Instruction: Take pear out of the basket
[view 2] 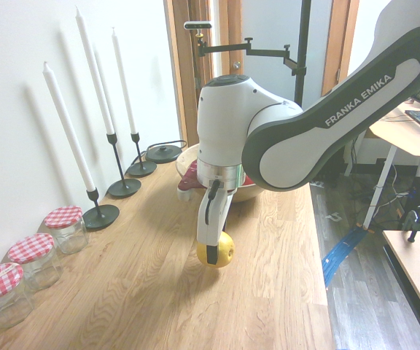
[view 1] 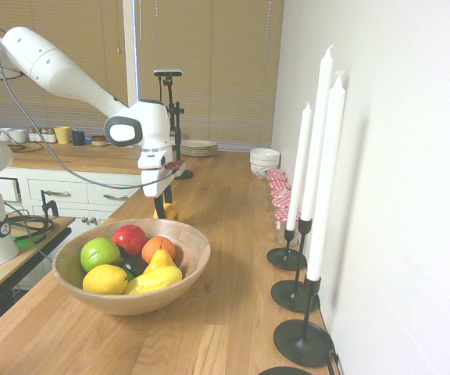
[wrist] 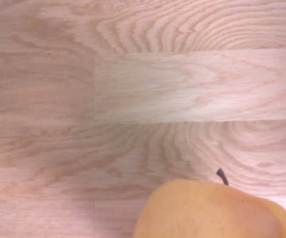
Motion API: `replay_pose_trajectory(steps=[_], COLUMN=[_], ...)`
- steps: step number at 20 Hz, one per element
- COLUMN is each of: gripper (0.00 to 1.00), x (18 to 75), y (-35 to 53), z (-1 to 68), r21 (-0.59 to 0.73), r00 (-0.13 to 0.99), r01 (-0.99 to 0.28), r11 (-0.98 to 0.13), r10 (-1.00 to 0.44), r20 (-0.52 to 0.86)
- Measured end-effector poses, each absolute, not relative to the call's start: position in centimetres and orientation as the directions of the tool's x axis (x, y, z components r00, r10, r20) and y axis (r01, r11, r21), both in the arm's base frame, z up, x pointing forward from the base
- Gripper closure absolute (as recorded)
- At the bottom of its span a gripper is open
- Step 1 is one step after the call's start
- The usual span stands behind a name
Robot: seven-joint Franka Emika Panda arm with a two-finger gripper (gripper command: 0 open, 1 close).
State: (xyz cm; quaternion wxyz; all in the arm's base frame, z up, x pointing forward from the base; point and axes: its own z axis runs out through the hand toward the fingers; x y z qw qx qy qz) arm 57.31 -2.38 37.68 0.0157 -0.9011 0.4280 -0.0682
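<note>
My gripper (view 2: 214, 246) is shut on the pear (view 2: 223, 250), a plump yellow fruit held low over the wooden countertop, touching it or just above it. From the first exterior view the pear (view 1: 169, 211) peeks out yellow behind my gripper (view 1: 163, 208), just beyond the far rim of the basket (view 1: 197, 248). The basket is a wide, shallow wooden bowl; in the second exterior view my arm hides most of the basket (view 2: 185, 162). Up close, the wrist view shows the pear (wrist: 212, 210) with its dark stem over bare wood.
The basket still holds a green apple (view 1: 99, 252), a red apple (view 1: 130, 238), an orange fruit (view 1: 158, 248), a lemon (view 1: 105, 279) and an elongated yellow fruit (view 1: 156, 279). Tall white candles (view 1: 321, 156) line the wall. Red-lidded jars (view 2: 32, 257) and white bowls (view 1: 264, 160) stand further along.
</note>
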Motion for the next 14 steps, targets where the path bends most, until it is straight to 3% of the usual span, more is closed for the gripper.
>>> replay_pose_trajectory(steps=[14], gripper=[0.00], x=[57.29], y=[-2.66], z=[37.71], r21=[-0.086], r00=[0.620], r01=[-0.772], r11=[-0.629], r10=[-0.776], r20=[0.110])
